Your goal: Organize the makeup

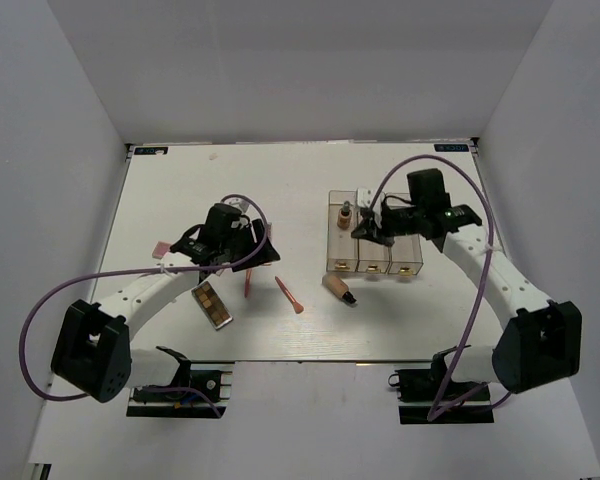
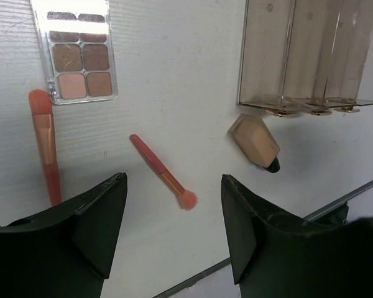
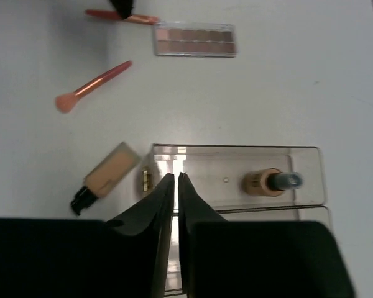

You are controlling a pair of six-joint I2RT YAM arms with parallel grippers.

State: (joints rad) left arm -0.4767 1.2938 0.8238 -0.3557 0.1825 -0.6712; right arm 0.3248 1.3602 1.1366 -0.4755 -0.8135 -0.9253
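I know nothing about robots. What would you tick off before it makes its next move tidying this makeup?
1. Left gripper open, empty: ok.
2. Right gripper shut, holding nothing: ok.
3. One bottle inside the clear box: ok.
4. Other bottle put away: not ok, it lies outside the box.
5. Near brush and second brush apart, easy to single out: ok.
6. Which item is next: cannot tell.

You have three boxes in a row, right of centre on the table.
- Leftmost box: one bottle inside.
- Just before it: second bottle, lying on the table.
- Left of that: stick, then second stick.
- Further left, nearer you: palette.
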